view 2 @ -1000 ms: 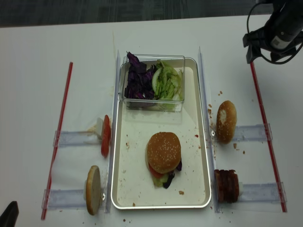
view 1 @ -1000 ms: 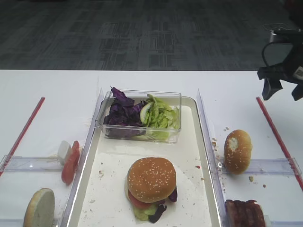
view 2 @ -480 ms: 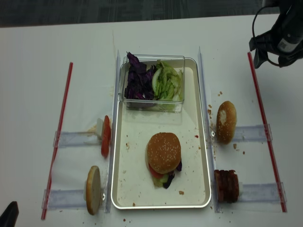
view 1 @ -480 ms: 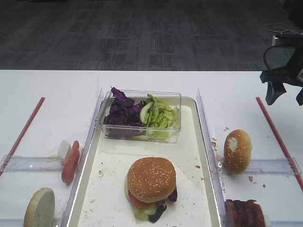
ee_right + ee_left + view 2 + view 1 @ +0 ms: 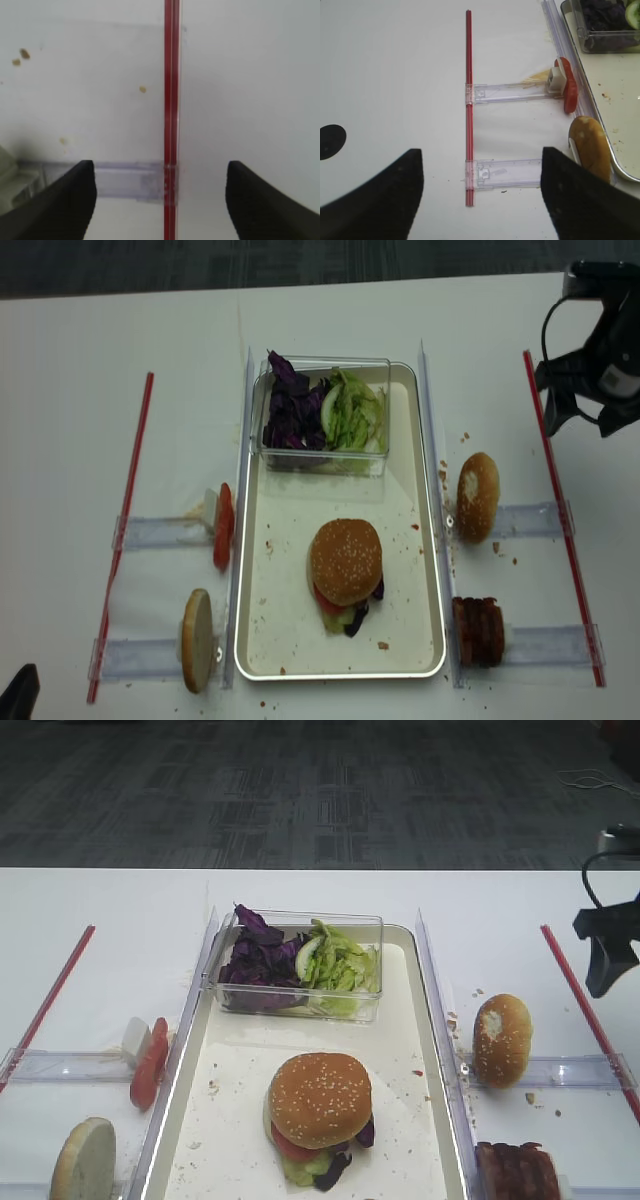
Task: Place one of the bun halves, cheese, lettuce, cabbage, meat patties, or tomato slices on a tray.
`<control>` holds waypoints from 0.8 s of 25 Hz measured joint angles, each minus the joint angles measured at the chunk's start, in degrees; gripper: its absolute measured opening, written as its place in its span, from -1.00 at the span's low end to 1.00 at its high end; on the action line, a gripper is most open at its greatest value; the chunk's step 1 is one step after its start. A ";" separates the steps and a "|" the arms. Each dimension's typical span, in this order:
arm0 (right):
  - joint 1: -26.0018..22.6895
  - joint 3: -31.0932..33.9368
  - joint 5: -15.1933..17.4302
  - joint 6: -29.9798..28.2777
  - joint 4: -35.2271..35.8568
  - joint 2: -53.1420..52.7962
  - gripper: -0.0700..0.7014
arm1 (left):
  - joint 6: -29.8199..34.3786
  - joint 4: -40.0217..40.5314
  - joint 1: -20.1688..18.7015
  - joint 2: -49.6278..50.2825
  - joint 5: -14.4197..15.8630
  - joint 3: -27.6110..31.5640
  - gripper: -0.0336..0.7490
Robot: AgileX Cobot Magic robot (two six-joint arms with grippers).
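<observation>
While the right gripper hangs above the table well off the tray's right side, over the red strip, its jaws are spread wide with nothing between them; wrist view shows only the strip and a clear rail in the gap. Left gripper: jaws apart, empty, off the tray's left side, over the other red strip.

Sesame bun top sits on the tray, near end, capping a stack with tomato and lettuce/cabbage bits poking out underneath. Clear box at the tray's far end holds cabbage on its left half, lettuce on its right.

Off the tray's right side: brown bun with a white torn patch, on edge against a clear rail; meat patties nearer the camera, just beside the tray. Off the tray's left side: tomato slices standing on edge against a white block, and a pale bun half on edge, just beside the tray rim. Crumbs on the tray floor.
</observation>
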 joint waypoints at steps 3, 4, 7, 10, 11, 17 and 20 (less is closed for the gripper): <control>0.00 8.19 -0.12 0.00 0.00 -6.62 0.66 | 0.00 0.00 0.00 0.00 0.00 0.00 0.34; 0.00 10.45 -0.20 0.00 -0.11 -8.77 0.66 | 0.00 0.00 0.00 0.00 0.00 0.00 0.34; 0.00 17.91 -0.20 0.00 -1.12 -17.12 0.61 | 0.00 0.00 0.00 0.00 0.00 0.00 0.34; 0.00 23.89 0.01 0.00 -1.68 -27.04 0.58 | 0.00 0.00 0.00 0.00 0.00 0.00 0.34; 0.00 25.43 0.21 0.00 -1.95 -29.89 0.58 | 0.00 0.00 0.00 0.00 0.00 0.00 0.34; 0.00 32.99 2.39 0.27 -2.47 -48.83 0.58 | 0.00 0.00 0.00 0.00 0.00 0.00 0.34; 0.00 35.45 4.12 1.11 -2.80 -57.77 0.58 | 0.00 0.00 0.00 0.00 0.00 0.00 0.34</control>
